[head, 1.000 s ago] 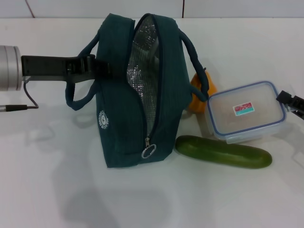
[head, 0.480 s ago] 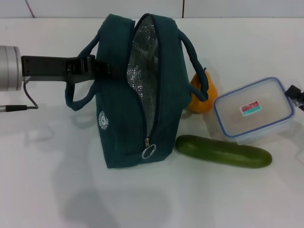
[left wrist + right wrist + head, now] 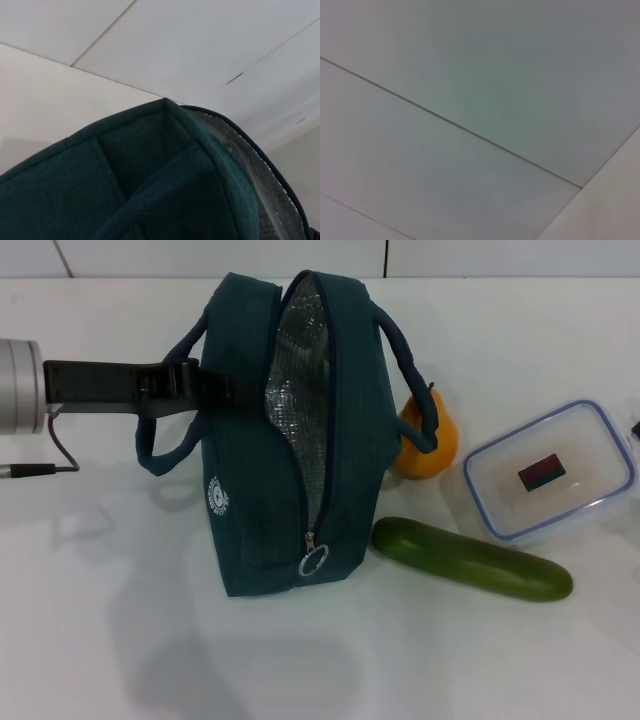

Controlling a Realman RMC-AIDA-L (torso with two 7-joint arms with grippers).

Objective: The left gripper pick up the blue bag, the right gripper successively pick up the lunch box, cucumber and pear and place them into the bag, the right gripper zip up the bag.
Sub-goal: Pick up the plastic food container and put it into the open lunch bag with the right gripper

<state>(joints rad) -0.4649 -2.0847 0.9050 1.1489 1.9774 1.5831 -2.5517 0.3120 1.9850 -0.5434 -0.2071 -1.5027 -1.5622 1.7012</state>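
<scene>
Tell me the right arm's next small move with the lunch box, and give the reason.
Probably carry the lunch box, now tilted at the right gripper, further right, away from the blue bag. The left gripper holds the bag upright at its left side, the zipper is undone with the foil lining showing, and the cucumber and pear are still on the table.

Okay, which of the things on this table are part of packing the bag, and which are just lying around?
Part of the job:
- blue bag, unzipped, held at its side by the left tool
- lunch box, tilted up near the table's right edge
- cucumber, lying in front of the box
- pear, behind the bag's handle

Just lying about:
- nothing else shows on the table
</scene>
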